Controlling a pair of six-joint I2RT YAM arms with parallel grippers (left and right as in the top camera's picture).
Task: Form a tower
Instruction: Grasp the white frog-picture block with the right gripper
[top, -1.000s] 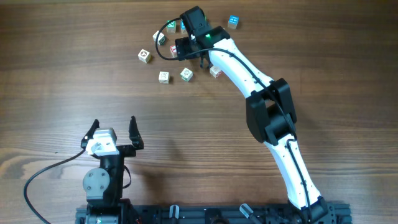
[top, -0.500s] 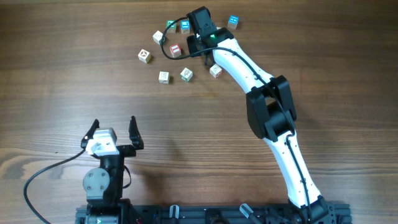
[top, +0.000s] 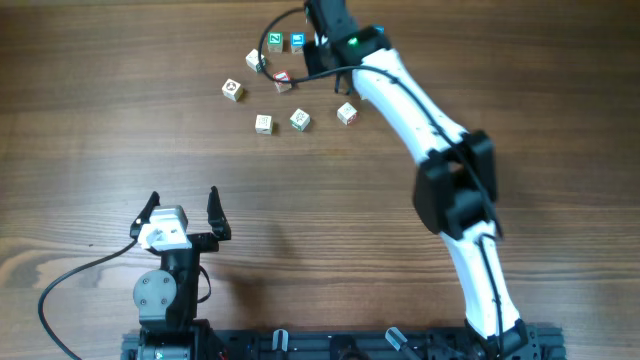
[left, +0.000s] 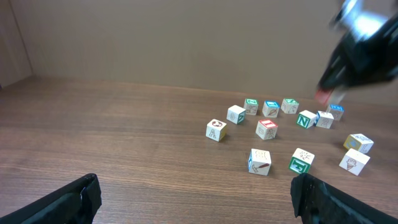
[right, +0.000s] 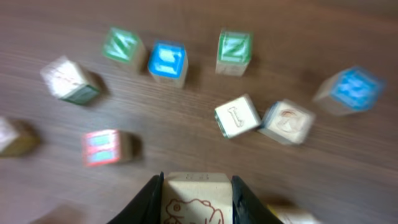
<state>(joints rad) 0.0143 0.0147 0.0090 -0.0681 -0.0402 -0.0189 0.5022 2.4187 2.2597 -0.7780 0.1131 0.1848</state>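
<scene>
At 7 o'clock in the overhead view, the left end effector sits high over the tabletop. Its jaws are spread wide with nothing between them. Well apart from it, toward 11 and 12 o'clock, loose cubes lie scattered singly, none resting on another. A red-faced cube sits in the middle of the group. A green cube and a blue cube stand just beside each other at the far edge.

At 12 o'clock, against the top edge of that view, the right end effector on its white arm hangs over the right side of the group. Its wrist view shows its fingers pressed against the sides of a pale cube with a red-brown outline drawing on its face. The end effector is holding that cube, which sits at 6 o'clock in that view. The other cubes fan out beyond it from 9 to 3 o'clock.

In the left wrist view this end effector is a dark blur at 2 o'clock. The held cube is clear of the tabletop.
</scene>
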